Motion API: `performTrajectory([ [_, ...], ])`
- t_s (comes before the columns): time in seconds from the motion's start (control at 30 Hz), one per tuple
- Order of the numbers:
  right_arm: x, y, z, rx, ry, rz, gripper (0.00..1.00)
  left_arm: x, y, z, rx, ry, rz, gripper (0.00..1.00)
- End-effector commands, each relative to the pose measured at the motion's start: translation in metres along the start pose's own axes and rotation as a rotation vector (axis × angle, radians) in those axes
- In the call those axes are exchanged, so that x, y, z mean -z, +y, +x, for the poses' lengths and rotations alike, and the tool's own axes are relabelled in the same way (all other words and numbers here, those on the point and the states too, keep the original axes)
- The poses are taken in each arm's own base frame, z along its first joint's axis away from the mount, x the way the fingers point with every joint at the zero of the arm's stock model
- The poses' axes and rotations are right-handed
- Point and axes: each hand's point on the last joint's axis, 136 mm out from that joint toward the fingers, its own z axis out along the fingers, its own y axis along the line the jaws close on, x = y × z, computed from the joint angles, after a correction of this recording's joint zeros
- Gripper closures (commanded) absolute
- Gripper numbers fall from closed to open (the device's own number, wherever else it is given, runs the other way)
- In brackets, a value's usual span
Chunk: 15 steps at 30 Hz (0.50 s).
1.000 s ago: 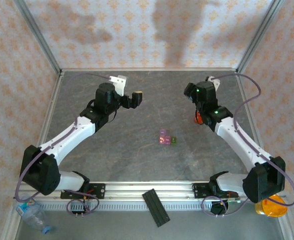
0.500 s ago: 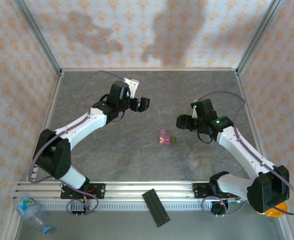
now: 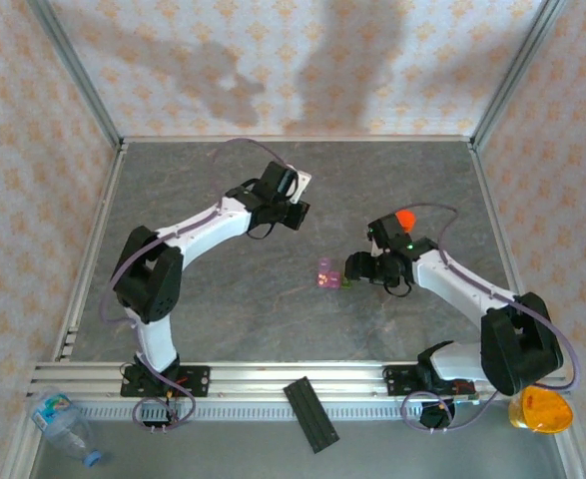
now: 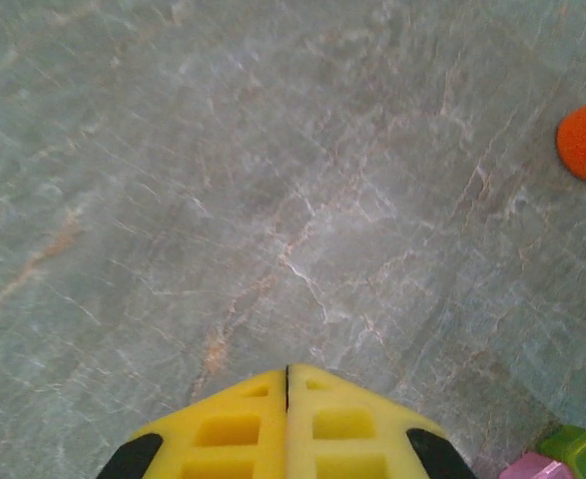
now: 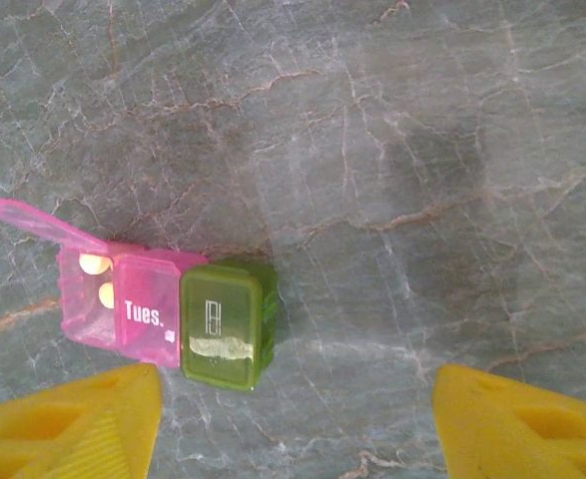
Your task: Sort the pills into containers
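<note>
The containers [image 5: 173, 309], a pink box [image 5: 138, 309] and a green box [image 5: 223, 324] joined side by side, lie on the grey marbled table [image 5: 392, 150], near its middle. The pink box carries the word "Tues." on a closed lid; its other lid is flipped open, and two small pale pills [image 5: 96, 264] are seen inside it. The lid of the green box is closed.

The right gripper [image 5: 297, 399] hovers just above the table beside the containers. Its yellow fingers [image 5: 68, 419] are spread wide apart and nothing is between them. In the right wrist view the boxes lie just ahead of one finger; whether it touches them, I cannot tell.

The left gripper [image 4: 288, 399] is farther from the arm bases and apart from the boxes. Its two yellow fingers are pressed together, with nothing in them. An orange bottle [image 3: 405, 219] is on the table just behind the right arm's wrist, near the containers.
</note>
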Motion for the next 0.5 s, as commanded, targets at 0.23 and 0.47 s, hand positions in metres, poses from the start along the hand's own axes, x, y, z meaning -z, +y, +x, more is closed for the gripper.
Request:
performTrajectory([
  [0.23,-0.019,-0.002,0.001,-0.006,0.016,0.032,0.30,-0.020,-0.027,0.030,-0.007,0.143,0.058,1.00],
  [0.47,-0.027,-0.007,0.004,-0.003,0.030,0.058,0.30,-0.027,-0.039,0.033,0.018,0.153,0.106,1.00],
])
